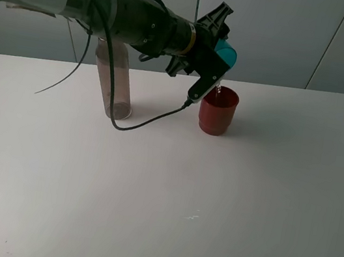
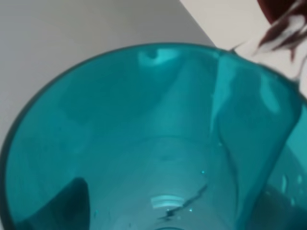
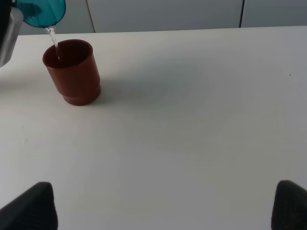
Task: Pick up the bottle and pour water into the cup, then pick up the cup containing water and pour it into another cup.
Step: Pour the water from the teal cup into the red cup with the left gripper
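My left gripper (image 1: 215, 58) is shut on the translucent teal cup (image 1: 228, 52) and holds it tipped over the red-brown cup (image 1: 218, 110). A thin stream of water (image 1: 216, 91) falls from the teal rim into the red cup. The teal cup's inside (image 2: 144, 143) fills the left wrist view, with the red cup (image 2: 283, 9) just past its rim. The right wrist view shows the red cup (image 3: 72, 72), the teal cup (image 3: 41, 12) and the stream (image 3: 53, 40). The grey-brown bottle (image 1: 115, 83) stands upright behind the left arm. My right gripper (image 3: 163, 211) is open and empty, well away from the cups.
The white table (image 1: 211, 208) carries only the bottle and the red cup. A black cable (image 1: 140, 120) hangs from the left arm down to the table between the bottle and the red cup. A grey wall (image 1: 293, 36) runs behind the table's far edge.
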Controlling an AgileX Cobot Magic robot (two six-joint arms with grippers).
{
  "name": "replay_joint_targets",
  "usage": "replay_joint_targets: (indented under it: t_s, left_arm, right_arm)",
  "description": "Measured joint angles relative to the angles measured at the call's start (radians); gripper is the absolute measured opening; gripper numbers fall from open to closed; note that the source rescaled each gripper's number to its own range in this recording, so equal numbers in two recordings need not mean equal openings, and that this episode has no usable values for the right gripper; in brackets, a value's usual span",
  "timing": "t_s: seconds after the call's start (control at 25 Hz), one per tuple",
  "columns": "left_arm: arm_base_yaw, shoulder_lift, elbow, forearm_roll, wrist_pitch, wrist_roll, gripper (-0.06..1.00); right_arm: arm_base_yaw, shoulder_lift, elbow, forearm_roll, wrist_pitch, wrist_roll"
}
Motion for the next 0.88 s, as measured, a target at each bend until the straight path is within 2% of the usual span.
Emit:
replay_joint_targets:
  t_s: [0.6,0.88]
  left_arm:
    - [0.0,0.0,0.0,0.004,0.001,0.004,0.17]
    - [0.0,0.0,0.0,0.004,0.001,0.078,0.17]
  right_arm:
    - [0.0,0.0,0.0,0.0,0.0,0.0]
    - [0.0,0.0,0.0,0.0,0.0,0.0]
